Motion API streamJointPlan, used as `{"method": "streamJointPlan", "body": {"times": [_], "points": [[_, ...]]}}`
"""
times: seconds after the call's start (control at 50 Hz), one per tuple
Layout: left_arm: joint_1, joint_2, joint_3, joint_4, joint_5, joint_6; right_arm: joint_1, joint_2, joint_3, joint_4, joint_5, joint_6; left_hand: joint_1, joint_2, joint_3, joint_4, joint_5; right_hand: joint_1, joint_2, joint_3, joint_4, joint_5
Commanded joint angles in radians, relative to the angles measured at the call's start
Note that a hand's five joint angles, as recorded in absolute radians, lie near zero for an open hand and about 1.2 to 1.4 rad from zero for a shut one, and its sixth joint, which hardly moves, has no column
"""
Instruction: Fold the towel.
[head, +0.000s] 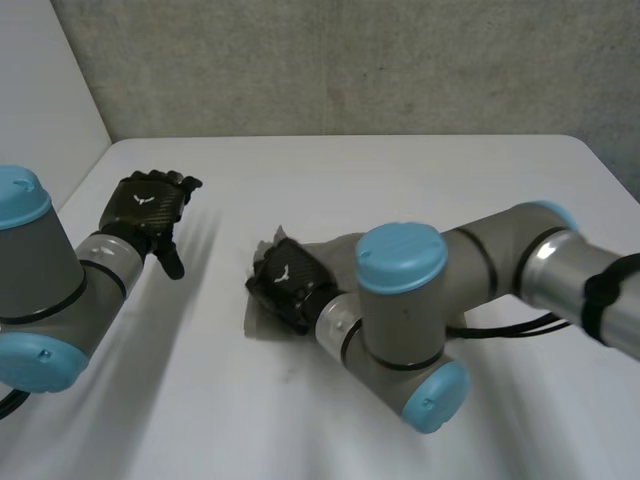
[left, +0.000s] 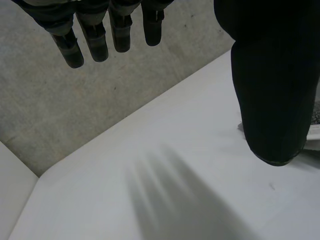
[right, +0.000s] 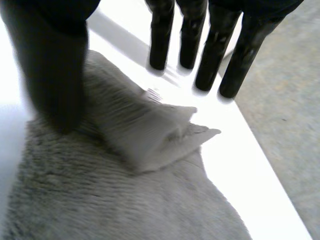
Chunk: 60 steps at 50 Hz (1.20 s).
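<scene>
Over the grey towel (right: 125, 200), right hand (head: 285, 285) open-fingered; left hand (head: 150, 205), likewise open, well apart. Fold seemingly pending: corner (right: 202, 134) needs pinching.

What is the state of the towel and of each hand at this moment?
Towel: lying on the table, one corner folded over onto itself.
Left hand: open, fingers straight, holding nothing, over bare table.
Right hand: open, fingers straight, over the towel.
</scene>
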Motion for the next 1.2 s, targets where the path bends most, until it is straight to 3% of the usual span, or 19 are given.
{"method": "streamJointPlan", "body": {"times": [0.02,0.1,0.28,0.32,0.38,0.42,0.44,0.52,0.7,0.82,0.98,1.02,1.2], "points": [[-0.007,-0.003,0.0,0.012,-0.001,0.0,-0.118,-0.197,0.173,-0.023,0.006,0.043,0.005,0.008,0.009,0.009,-0.025,-0.447,-0.438,-0.488,-0.477,-0.447],[-0.042,-0.008,0.007,0.014,-0.001,0.0,-0.238,-0.315,0.361,-0.055,0.0,0.099,0.005,0.008,0.009,0.009,-0.025,-0.447,-0.438,-0.488,-0.477,-0.447],[-0.076,-0.006,0.015,0.014,-0.003,-0.002,-0.411,-0.365,0.609,-0.101,-0.013,0.11,0.005,0.008,0.009,0.009,-0.025,-0.428,-0.418,-0.469,-0.458,-0.428],[-0.086,-0.008,0.015,0.015,-0.003,-0.002,-0.456,-0.356,0.653,-0.137,-0.019,0.106,0.005,0.008,0.009,0.009,-0.025,-0.16,-0.15,-0.2,-0.189,-0.159],[-0.087,-0.008,0.015,0.015,-0.003,-0.002,-0.467,-0.348,0.656,-0.149,-0.023,0.104,0.005,0.008,0.009,0.009,-0.025,-0.023,-0.013,-0.064,-0.053,-0.023],[-0.087,-0.008,0.013,0.015,-0.003,-0.002,-0.473,-0.322,0.641,-0.164,-0.019,0.093,0.005,0.008,0.009,0.009,-0.025,0.368,0.378,0.328,0.339,0.369],[-0.087,-0.008,0.013,0.015,-0.003,-0.002,-0.473,-0.322,0.641,-0.164,-0.019,0.093,0.005,0.008,0.009,0.009,-0.025,0.37,0.38,0.329,0.34,0.37],[-0.089,-0.001,0.006,0.015,-0.004,-0.002,-0.471,-0.3,0.59,-0.155,0.004,0.035,0.005,0.008,0.009,0.009,-0.025,0.773,0.783,0.732,0.743,0.773],[-0.135,0.006,0.018,0.015,-0.004,-0.003,-0.462,-0.322,0.567,-0.154,0.024,-0.029,0.005,0.008,0.009,0.009,-0.025,0.774,0.784,0.734,0.744,0.774],[-0.217,0.012,0.076,0.015,-0.003,-0.025,-0.462,-0.325,0.604,-0.154,0.026,-0.029,0.005,0.008,0.009,0.009,-0.025,0.774,0.784,0.734,0.744,0.774],[-0.303,-0.07,0.175,0.014,0.019,-0.176,-0.476,-0.356,0.656,-0.155,0.015,-0.029,0.012,0.015,0.015,0.016,-0.018,0.774,0.784,0.734,0.744,0.774],[-0.331,-0.107,0.199,0.014,0.057,-0.225,-0.476,-0.368,0.675,-0.16,0.012,-0.031,0.015,0.018,0.018,0.018,-0.015,0.774,0.784,0.734,0.744,0.774],[-0.34,-0.176,0.204,0.003,0.063,-0.232,-0.476,-0.374,0.667,-0.164,0.016,-0.04,0.018,0.02,0.021,0.021,-0.012,0.774,0.784,0.734,0.744,0.774]]}}
